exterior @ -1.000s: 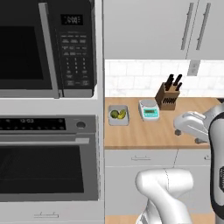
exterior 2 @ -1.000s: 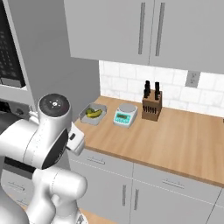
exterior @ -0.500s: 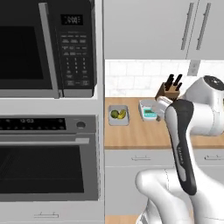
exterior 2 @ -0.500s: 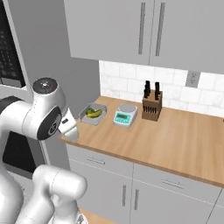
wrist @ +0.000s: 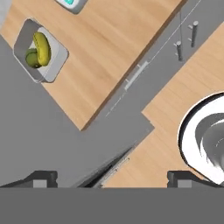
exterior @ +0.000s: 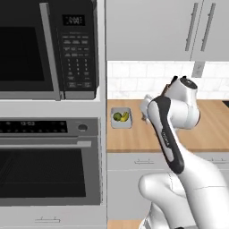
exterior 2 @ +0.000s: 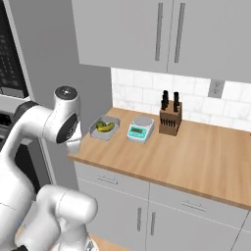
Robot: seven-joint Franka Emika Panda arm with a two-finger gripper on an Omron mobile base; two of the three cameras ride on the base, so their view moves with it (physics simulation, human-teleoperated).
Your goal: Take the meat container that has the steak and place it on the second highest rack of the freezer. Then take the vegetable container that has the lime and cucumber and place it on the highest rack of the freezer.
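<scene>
Swung left across the counter (exterior 2: pixel 196 162) toward the vegetable container (exterior: pixel 120 118) by the wall, gripper (wrist: pixel 112 177) spread wide, holding nothing. Could clip the scale (exterior 2: pixel 140 129) if dropped in carelessly.

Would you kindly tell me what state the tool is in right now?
Tool: open, holding nothing.
</scene>
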